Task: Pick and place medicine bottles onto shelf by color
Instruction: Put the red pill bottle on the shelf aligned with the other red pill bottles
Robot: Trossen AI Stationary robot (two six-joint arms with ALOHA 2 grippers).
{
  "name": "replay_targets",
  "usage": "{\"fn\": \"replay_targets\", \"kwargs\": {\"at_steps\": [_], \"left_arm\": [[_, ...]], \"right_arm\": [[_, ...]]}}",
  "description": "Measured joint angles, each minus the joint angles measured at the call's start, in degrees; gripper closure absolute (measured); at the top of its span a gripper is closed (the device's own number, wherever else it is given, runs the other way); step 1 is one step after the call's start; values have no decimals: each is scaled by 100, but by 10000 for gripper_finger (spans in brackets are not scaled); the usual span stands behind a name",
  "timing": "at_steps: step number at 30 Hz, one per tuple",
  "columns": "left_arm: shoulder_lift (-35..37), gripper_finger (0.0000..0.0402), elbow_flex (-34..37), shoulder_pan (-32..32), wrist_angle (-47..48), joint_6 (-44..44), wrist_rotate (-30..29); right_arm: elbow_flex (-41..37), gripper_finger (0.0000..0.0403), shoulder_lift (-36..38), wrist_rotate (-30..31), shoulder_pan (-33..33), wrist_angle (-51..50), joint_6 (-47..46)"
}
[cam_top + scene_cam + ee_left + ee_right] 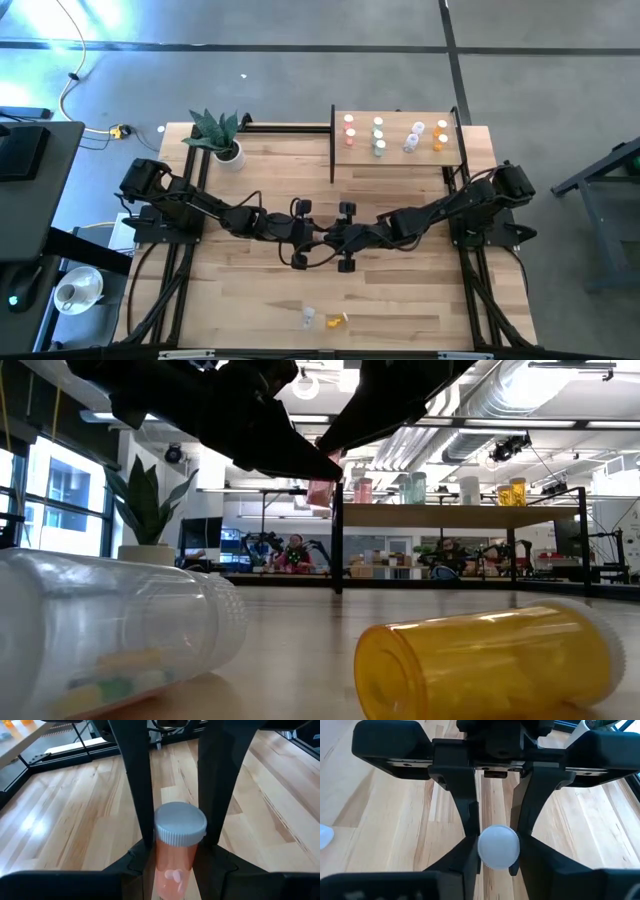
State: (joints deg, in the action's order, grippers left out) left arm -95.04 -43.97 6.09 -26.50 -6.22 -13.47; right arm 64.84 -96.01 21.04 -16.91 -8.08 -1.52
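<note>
The pink bottle (176, 855) is off the table (250, 295), suspended over the table centre between the two grippers, white cap toward the right arm. The left gripper (305, 232) is clamped on the bottle body; the right gripper (346, 238), facing it, has its fingers pressed against both sides of the cap, so both arms grip one bottle. The main hazard is release timing: if the left jaws part before the right grip is secure, the bottle is likely to drop and roll. A grip on the cap alone is short, so the bottle may pivot or slip during travel. If either arm pulls away while both grip, the bottle may twist out. The shelf (395, 170) lies at 1 o'clock from centre, with the pink row (349, 130) at its 9 o'clock end; a tilted bottle may topple there or strike its neighbours. The clear bottle (308, 318) and orange bottle (337, 320) lie at 6 o'clock, well apart from the exchange.
</note>
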Motion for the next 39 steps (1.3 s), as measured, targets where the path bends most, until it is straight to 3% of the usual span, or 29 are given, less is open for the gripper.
{"fn": "replay_targets", "kwargs": {"at_steps": [13,27,34,39], "left_arm": [[0,293,4,-4,-25,0,-48],[85,177,4,-2,347,0,-87],[554,174,0,-2,1013,8,-90],[977,174,-2,-2,1379,17,-87]], "right_arm": [[-2,298,0,3,0,2,2],[-4,297,14,-2,0,-24,2],[-7,297,462,46,1,-349,-173],[-7,297,960,591,7,-765,-258]]}}
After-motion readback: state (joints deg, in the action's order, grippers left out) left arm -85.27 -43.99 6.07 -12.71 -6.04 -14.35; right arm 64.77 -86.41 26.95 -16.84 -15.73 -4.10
